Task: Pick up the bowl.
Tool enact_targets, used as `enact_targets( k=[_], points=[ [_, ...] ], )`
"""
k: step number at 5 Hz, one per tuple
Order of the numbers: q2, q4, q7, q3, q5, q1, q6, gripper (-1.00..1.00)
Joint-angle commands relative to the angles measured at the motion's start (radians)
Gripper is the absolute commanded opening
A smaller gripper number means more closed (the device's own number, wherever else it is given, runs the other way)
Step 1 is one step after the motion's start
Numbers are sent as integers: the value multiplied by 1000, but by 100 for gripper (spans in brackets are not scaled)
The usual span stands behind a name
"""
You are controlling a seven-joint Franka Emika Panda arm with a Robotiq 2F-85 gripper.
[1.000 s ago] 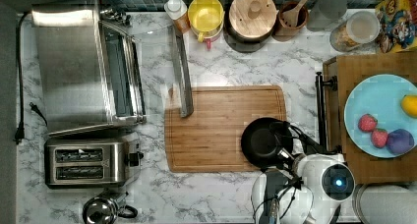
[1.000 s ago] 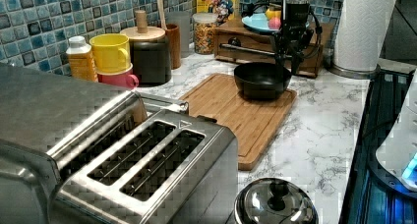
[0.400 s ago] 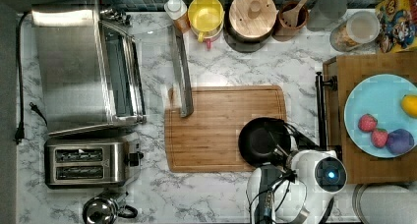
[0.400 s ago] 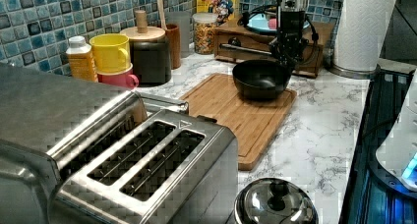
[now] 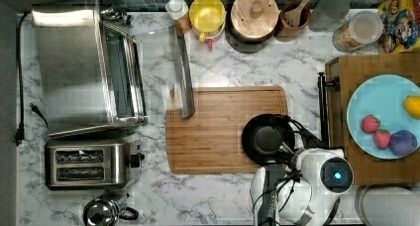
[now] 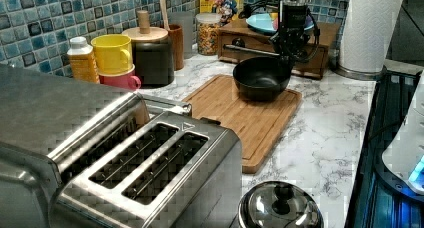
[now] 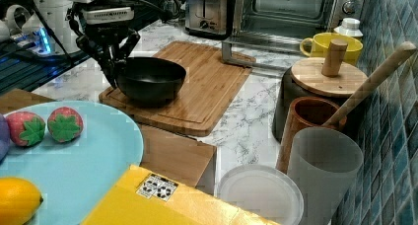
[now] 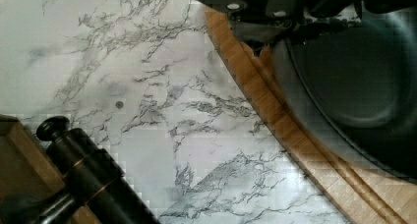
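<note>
Here the jaws (image 7: 114,72) are clenched on the bowl's (image 7: 150,79) rim, the bowl above the cutting board (image 7: 197,82).

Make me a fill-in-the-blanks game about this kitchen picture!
1. The black bowl sits on the wooden ____ board.
2. The plate holding the strawberries is light ____.
3. The cup by the tiled wall is ____.
4. The gripper is at the bowl's ____.

Missing words: cutting; blue; yellow; rim
</note>
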Motion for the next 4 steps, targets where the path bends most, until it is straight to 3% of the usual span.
enact_targets(
  k=[1,3,4],
  points=[
    [-4,308,229,65,56,34,-132,-100],
    [36,595,251,130,29,84,-270,-100],
    [85,731,78,164,72,120,-407,-100]
  ],
)
